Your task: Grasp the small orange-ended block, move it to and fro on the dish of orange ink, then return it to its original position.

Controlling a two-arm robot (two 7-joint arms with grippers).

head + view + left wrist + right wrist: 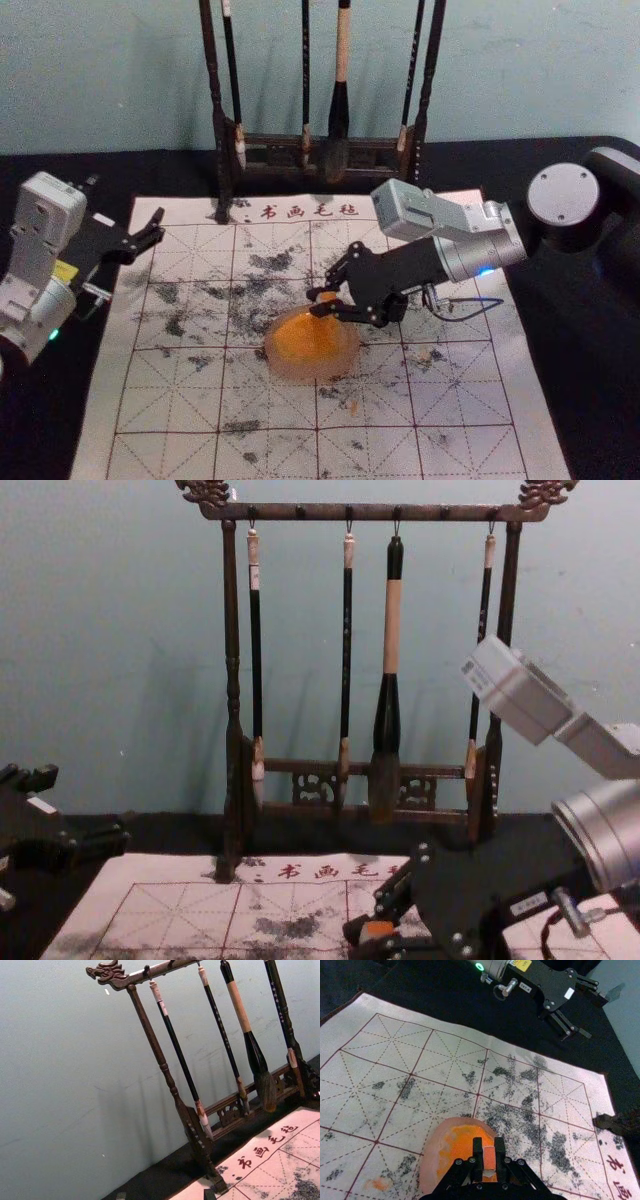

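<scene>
One block point(489, 1158), clamped in my right gripper point(489, 1142), is at the ink dish point(428, 1170), well in from the far edge of the mat point(538, 440). I judge this the inking step; next, gentle to-and-fro strokes. Left gripper point(157, 227) (parked, fingers apart): far left corner.

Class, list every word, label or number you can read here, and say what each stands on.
"书画毛毡": along the far edge of the felt mat.
Too small to read: marks on the thin brushes.
Also too small: labels on the left gripper, right gripper and right wrist camera.
</scene>
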